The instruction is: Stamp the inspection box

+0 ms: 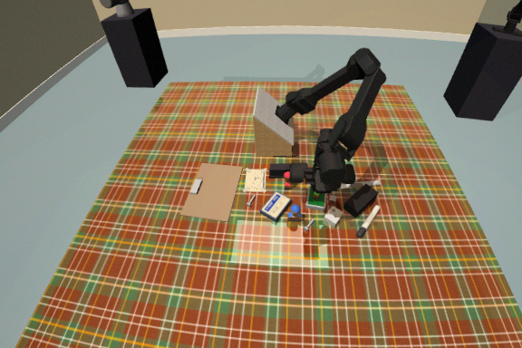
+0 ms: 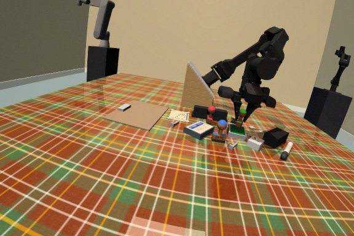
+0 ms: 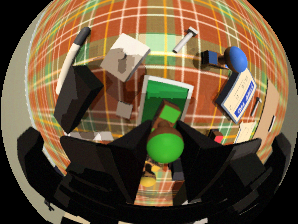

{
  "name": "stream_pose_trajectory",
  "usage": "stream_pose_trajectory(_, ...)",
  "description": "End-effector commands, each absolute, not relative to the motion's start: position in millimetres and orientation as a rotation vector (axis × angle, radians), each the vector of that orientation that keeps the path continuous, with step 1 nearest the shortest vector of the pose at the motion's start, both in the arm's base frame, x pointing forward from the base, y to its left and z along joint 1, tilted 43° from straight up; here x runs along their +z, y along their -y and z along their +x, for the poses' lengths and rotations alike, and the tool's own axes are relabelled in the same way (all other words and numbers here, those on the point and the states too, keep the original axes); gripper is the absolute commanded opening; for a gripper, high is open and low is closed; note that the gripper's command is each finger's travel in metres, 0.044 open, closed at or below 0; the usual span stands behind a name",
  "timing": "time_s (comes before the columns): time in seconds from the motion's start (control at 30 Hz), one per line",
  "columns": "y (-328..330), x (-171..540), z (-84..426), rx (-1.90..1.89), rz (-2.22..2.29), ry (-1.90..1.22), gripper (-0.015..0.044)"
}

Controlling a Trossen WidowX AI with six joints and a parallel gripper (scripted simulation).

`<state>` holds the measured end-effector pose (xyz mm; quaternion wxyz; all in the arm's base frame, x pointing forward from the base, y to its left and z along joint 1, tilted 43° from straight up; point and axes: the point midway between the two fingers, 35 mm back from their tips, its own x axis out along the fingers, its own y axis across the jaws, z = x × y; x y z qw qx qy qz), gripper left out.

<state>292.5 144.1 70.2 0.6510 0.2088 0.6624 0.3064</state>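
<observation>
Gripper (image 1: 317, 188) (image 2: 241, 120) (image 3: 164, 124) is clamped on the green-knobbed stamp (image 1: 316, 194) (image 2: 243, 112) (image 3: 165, 147), knob up, tilted in the wrist view. Stamp's right over the green ink pad (image 1: 313, 202) (image 2: 236, 129) (image 3: 160, 90), nearer the bench's right edge than its left. Can't tell if its face touches the ink; can't read its face either.

Toward the near edge from the pad: blue-knobbed stamp (image 1: 295, 208) (image 2: 222, 125) (image 3: 235, 59) standing, a bolt (image 1: 309, 225) (image 2: 233, 145) (image 3: 185, 40) lying near it. White block (image 1: 333, 216) (image 2: 255, 143) (image 3: 125, 57) is near the pad; black block (image 1: 361, 200) (image 2: 276, 137) (image 3: 79, 99) and marker (image 1: 368, 221) (image 2: 287, 150) (image 3: 71, 60) are further toward the right edge.

Toward the left edge: red-knobbed stamp (image 1: 287, 175) (image 2: 211, 110) (image 3: 216, 136), blue-labelled case (image 1: 275, 207) (image 2: 199, 129) (image 3: 237, 95), then cream card (image 1: 255, 180) (image 2: 179, 115) (image 3: 245, 132). Card has dark marks, too small to read. Brown board (image 1: 215, 192) (image 2: 138, 115) (image 3: 267, 107) lies beyond it, still well inside the left edge, grey clip (image 1: 196, 186) (image 2: 124, 107) on top.

Sloped wedge (image 1: 274, 135) (image 2: 196, 90) stands toward the far edge, well in from both far corners. Plaid bench (image 1: 181, 283) (image 2: 107, 167) under everything.
</observation>
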Motion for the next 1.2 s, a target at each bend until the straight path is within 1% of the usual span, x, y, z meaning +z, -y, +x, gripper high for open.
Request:
stream_pose_trajectory(0.0,-145.7,67.2,290.4,0.695,0.482,-1.51,0.0)
stream_pose_trajectory(1.17,-151.9,61.0,289.2,0.701,0.477,-1.505,0.0)
